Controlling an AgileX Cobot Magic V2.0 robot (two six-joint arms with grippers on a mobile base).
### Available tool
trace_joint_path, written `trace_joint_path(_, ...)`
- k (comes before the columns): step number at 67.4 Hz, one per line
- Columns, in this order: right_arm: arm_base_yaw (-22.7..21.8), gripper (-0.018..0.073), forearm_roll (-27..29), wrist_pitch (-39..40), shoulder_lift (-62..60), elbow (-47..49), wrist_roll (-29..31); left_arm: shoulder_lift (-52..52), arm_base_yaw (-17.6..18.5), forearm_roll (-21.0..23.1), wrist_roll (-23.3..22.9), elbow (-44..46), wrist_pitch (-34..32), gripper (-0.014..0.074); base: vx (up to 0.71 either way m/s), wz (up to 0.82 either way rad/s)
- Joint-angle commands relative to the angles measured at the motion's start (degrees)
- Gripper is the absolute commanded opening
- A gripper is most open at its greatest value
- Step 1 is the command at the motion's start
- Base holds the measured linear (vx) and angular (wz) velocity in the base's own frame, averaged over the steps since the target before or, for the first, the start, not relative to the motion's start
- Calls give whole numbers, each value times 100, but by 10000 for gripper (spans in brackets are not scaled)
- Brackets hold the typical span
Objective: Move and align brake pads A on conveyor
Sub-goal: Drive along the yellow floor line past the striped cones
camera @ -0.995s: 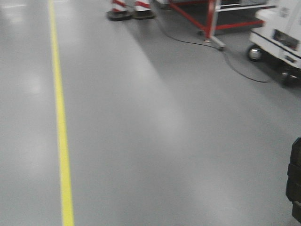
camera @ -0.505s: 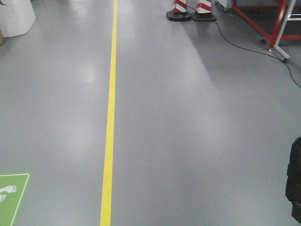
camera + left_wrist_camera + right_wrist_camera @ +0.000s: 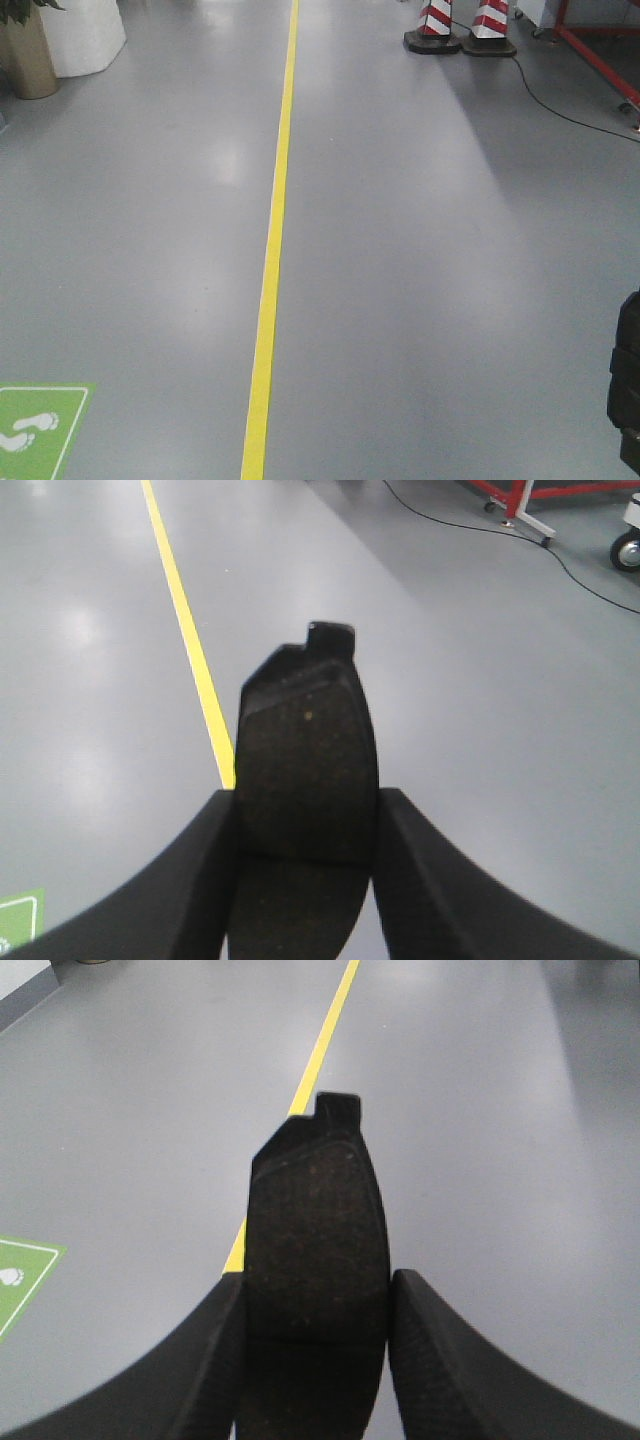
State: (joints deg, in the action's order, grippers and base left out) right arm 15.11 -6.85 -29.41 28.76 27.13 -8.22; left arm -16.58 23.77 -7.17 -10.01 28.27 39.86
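The front-facing view shows only the grey floor: a yellow line running away from the camera, two red-and-white cones at the top, a cable trailing from them, a planter at top left and a green footprint marking at bottom left. Neither pincer appears there (a black ribbed part at the right edge cannot be identified).

The wrist views supply what the front view lacks. The left pincer is pinching the first brake pad; the right pincer is pinching the second brake pad.

Each pad stands upright between the two fingers, gripped at its lower half. Its rounded upper end, with a small notched tab, projects beyond the fingertips. Both pads are held in the air above the floor, over the yellow line.

The left wrist view shows a red frame and a wheel at upper right, well apart from the pad. Open floor surrounds both pads.
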Motion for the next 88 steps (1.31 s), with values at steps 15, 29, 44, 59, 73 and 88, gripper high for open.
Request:
trace_joint_path(15,-25,-4,-59,526,15,183,64,-61,9,-23,-2,166,-540,-6,47,2)
trace_joint_path(29,-25,-4,-59,526,15,183,64,-61,9,-23,-2,166,-540,-6,57,-5)
trace_joint_path(44,-25,-4,-59,526,15,183,64,-61,9,-23,-2,166,-540,-6,62,-3)
trace_joint_path(59,-25,-4,-59,526,15,183,64,-61,9,-23,-2,166,-540,-6,67,-1)
trace_joint_path(73,-25,-4,-59,526,15,183,64,-61,9,-23,-2,166,-540,-6,70,6)
trace_joint_path(88,-25,-4,-59,520,15,183,64,-61,9,-23,-2,166,-540,-6,71,9)
